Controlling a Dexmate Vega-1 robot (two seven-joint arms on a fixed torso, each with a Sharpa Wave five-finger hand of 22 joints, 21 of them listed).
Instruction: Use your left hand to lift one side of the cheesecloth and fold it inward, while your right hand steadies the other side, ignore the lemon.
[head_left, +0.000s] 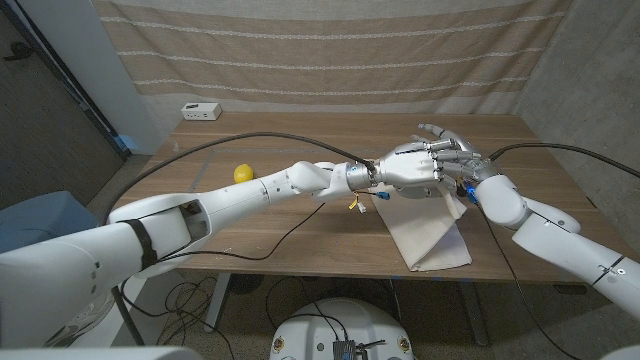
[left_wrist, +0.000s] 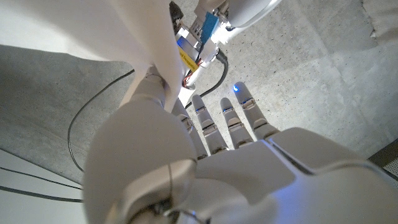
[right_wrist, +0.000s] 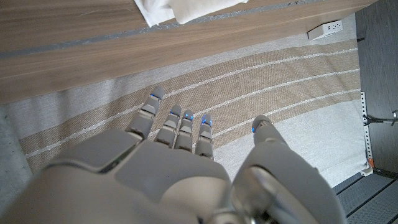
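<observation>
Though prob. touching: hands (head_left: 440, 160) above cheesecloth (head_left: 430, 232)

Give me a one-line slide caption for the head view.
Robot's right hand raised open, left hand gripping the folded cheesecloth on the wooden table, lemon off to the side.

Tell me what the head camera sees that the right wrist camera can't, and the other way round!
The head view alone has the yellow lemon on the table, the left hand reaching across, and the whole folded cheesecloth. The right wrist view alone gives a close look at the palm side of the right hand, fingers spread and holding nothing. Both share the wooden table, the striped curtain, the small white box and some of the cheesecloth.
</observation>
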